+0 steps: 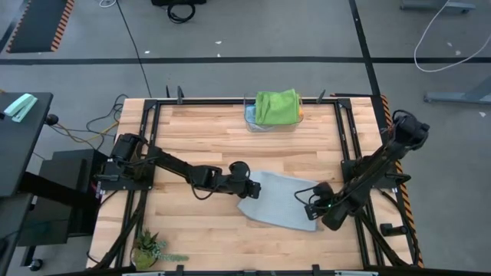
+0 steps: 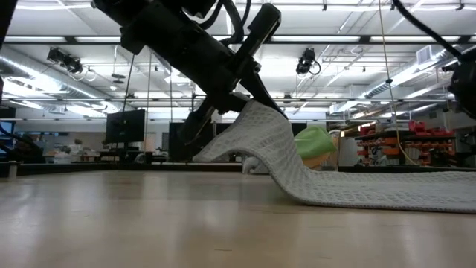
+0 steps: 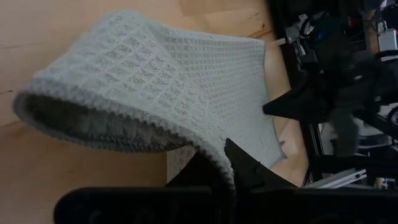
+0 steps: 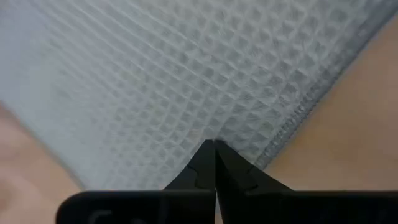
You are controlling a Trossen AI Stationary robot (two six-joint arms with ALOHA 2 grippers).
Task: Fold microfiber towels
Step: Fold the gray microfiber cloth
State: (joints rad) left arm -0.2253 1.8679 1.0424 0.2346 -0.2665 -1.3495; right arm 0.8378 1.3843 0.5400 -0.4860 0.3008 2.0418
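Note:
A light grey towel (image 1: pixel 280 201) lies near the table's front right. Its left far corner is raised by my left gripper (image 1: pixel 252 189), which is shut on it. In the low view the towel (image 2: pixel 312 179) slopes from that gripper down to the tabletop. My right gripper (image 1: pixel 314 208) is shut at the towel's near right corner, pointing steeply down. At the far edge a folded green towel (image 1: pixel 276 106) tops a stack, with a blue one (image 1: pixel 251 116) under it. My left gripper pinches the towel's hemmed edge (image 3: pixel 219 155) between its two fingers, slanting down from the table's left. That corner is lifted clear and the cloth arches slack below it, the rest lying on the table. My right gripper's shut fingertips (image 4: pixel 210 149) meet on the towel's surface (image 4: pixel 214 138) a little in from its hem, coming from above. The cloth lies flat on the table there; how much cloth sits between the tips I cannot tell.
A small potted plant (image 1: pixel 149 247) stands at the near left corner. Black frame rails (image 1: pixel 343 130) run along the table's sides. Bare wood (image 1: pixel 199 138) spreads between the towel stack and the grey towel.

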